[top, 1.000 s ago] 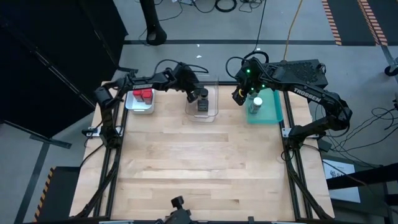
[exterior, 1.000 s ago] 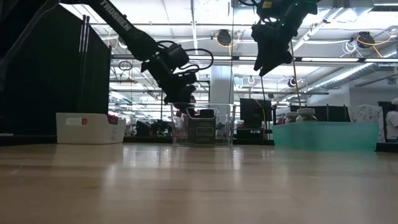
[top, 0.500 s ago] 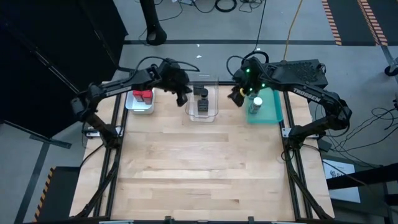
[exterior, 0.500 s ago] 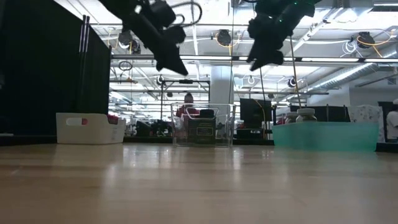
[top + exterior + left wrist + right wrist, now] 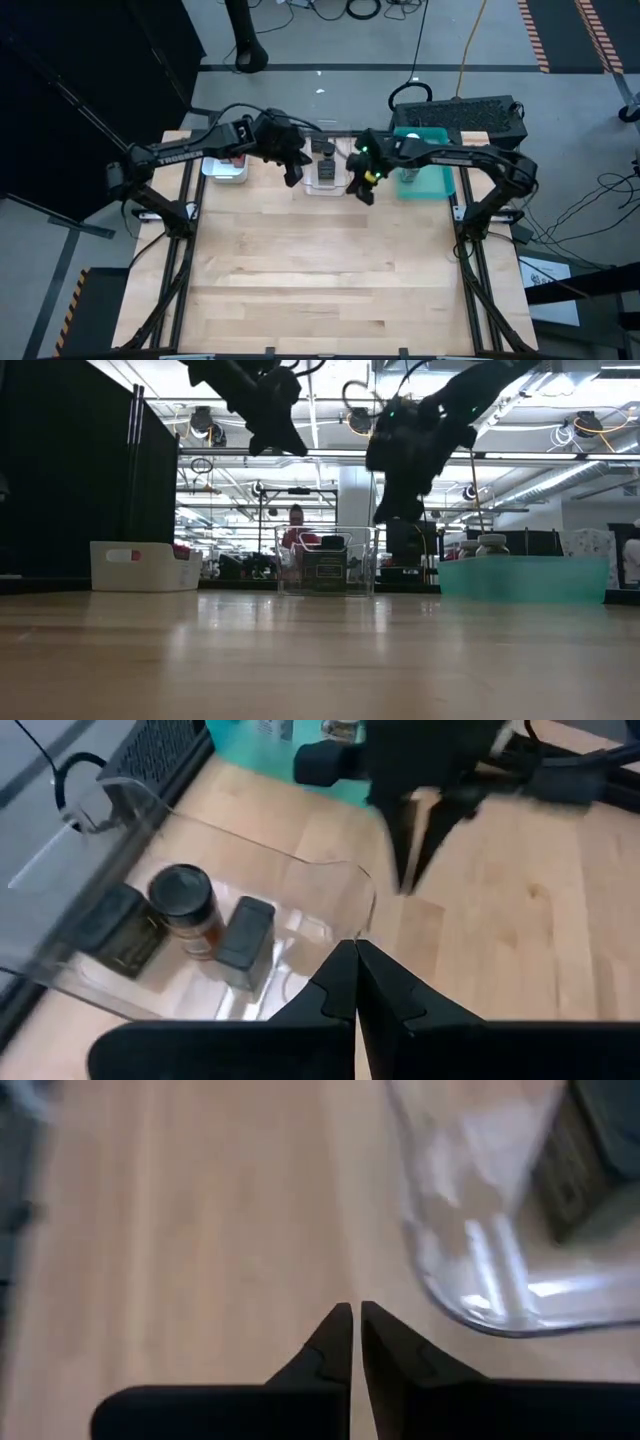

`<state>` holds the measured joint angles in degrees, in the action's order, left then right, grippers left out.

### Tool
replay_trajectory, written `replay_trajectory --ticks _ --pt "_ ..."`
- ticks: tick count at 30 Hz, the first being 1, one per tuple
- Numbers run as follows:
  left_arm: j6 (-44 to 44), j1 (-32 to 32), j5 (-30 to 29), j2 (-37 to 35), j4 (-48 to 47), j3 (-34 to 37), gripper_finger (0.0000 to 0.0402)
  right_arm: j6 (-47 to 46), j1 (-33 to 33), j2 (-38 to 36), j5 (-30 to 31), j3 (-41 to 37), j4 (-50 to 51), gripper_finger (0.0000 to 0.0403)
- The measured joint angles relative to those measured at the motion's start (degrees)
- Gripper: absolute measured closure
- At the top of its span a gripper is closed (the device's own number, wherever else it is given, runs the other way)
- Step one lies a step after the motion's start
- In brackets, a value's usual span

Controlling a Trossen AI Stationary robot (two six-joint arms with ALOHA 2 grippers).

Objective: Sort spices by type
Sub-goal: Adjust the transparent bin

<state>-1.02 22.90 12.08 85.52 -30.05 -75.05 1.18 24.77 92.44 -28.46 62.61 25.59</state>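
Observation:
Dark spice containers (image 5: 325, 160) stand in the clear tray (image 5: 326, 185); the left wrist view shows two dark tins (image 5: 243, 930) and a black-capped round jar (image 5: 187, 907) there. Red tins (image 5: 232, 155) sit in the white tray (image 5: 222, 172). White-capped jars (image 5: 410, 168) stand in the teal tray (image 5: 432, 180). My left gripper (image 5: 292, 172) hangs shut in the air beside the clear tray's left side. My right gripper (image 5: 364, 192) hangs shut above the table by the clear tray's near right corner (image 5: 500, 1305). Both hold nothing.
The three trays stand in a row along the table's far edge: white (image 5: 140, 565), clear (image 5: 326, 560), teal (image 5: 522, 575). Bare wood (image 5: 320, 270) runs from them to the near edge. A person shows far behind the clear tray in the low view.
My left gripper has risen out of the clear tray, gone a little toward the table's left and stayed shut. My right gripper has left the space over the gap between the clear and teal trays, swung toward the left and near edge, and shut its fingers on nothing.

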Motion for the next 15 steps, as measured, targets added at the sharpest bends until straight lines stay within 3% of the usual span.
replay_trajectory --ticks 4,15 --pt "-2.6 -1.4 -0.3 0.0 0.1 0.0 0.0395 -0.5 -1.8 2.2 12.0 0.0 -0.4 0.0391" --pt "-3.2 -4.7 -2.6 0.0 0.1 0.0 0.0395 -0.8 -1.6 2.6 14.0 0.0 -1.4 0.0402"
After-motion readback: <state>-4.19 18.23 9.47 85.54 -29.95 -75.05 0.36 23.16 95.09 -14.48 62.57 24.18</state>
